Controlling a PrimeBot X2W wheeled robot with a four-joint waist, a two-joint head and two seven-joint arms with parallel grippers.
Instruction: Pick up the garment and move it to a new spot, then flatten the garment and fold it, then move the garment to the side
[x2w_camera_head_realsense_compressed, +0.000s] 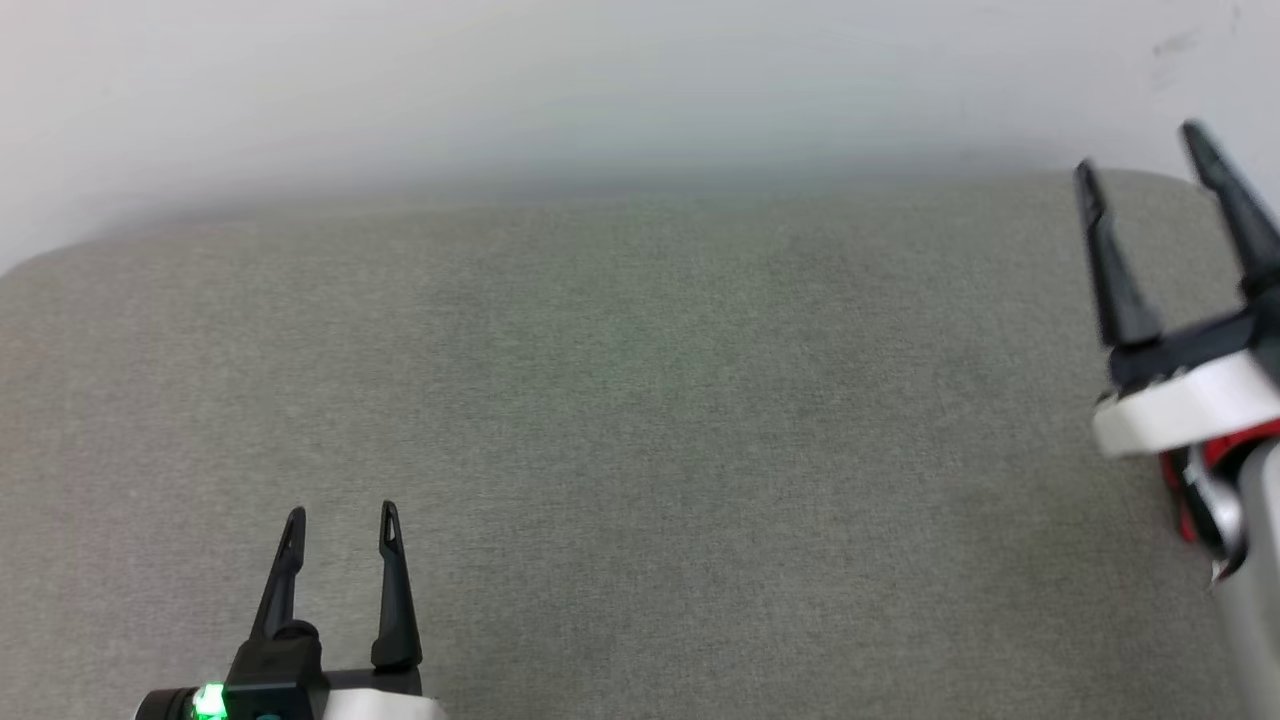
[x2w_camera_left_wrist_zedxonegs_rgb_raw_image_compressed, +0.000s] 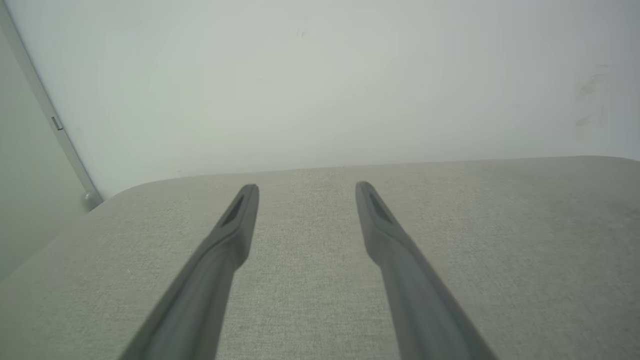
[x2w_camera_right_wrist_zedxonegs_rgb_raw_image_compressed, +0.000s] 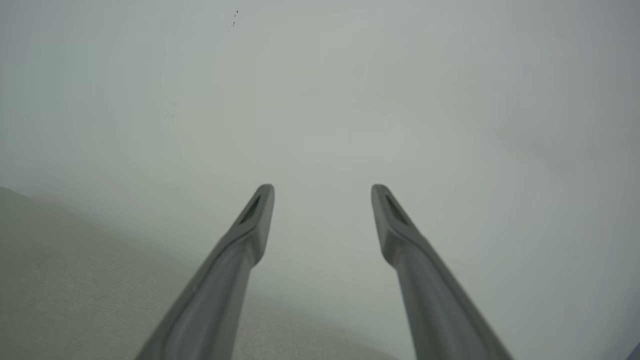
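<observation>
Left gripper sits lower left, fingers spread, nothing between them. Right gripper is at the right edge, also spread and empty, aimed at the wall. Garment: a red sliver at the right edge, tucked behind the right wrist, mostly hidden. Looks like the last step is done. Risk: if the right arm retracts low, it could snag the fabric, undo the fold or drag it off the pad. Can't tell how near the edge it lies.

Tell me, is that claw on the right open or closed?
Open. The right gripper has its two dark fingers standing well apart with nothing between them, in both the head and right wrist views.
</observation>
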